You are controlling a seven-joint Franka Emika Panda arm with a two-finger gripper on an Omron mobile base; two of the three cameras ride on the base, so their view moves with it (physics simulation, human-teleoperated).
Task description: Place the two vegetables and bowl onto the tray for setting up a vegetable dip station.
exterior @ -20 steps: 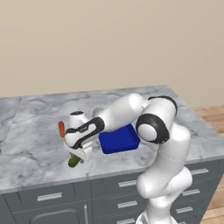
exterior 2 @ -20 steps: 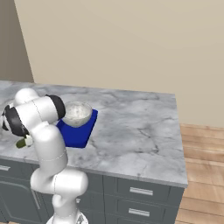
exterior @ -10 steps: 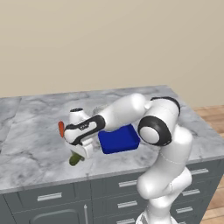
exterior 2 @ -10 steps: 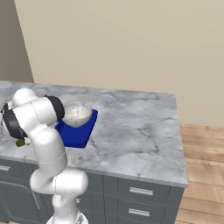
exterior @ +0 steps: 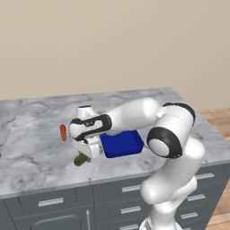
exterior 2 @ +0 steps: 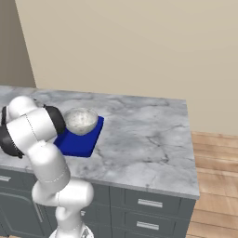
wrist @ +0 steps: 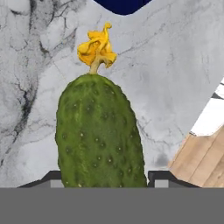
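Above the grey marble table (exterior: 40,152), near its front edge, the dark green bumpy cucumber (wrist: 99,133) was held lengthwise along the tool's line of sight, its yellow withered tip pointing toward the deep blue rectangular tray (exterior: 122,143). The tool (exterior: 89,152) had a dark finger on either side of it; they gripped it. The white arm reached out low and leftward.
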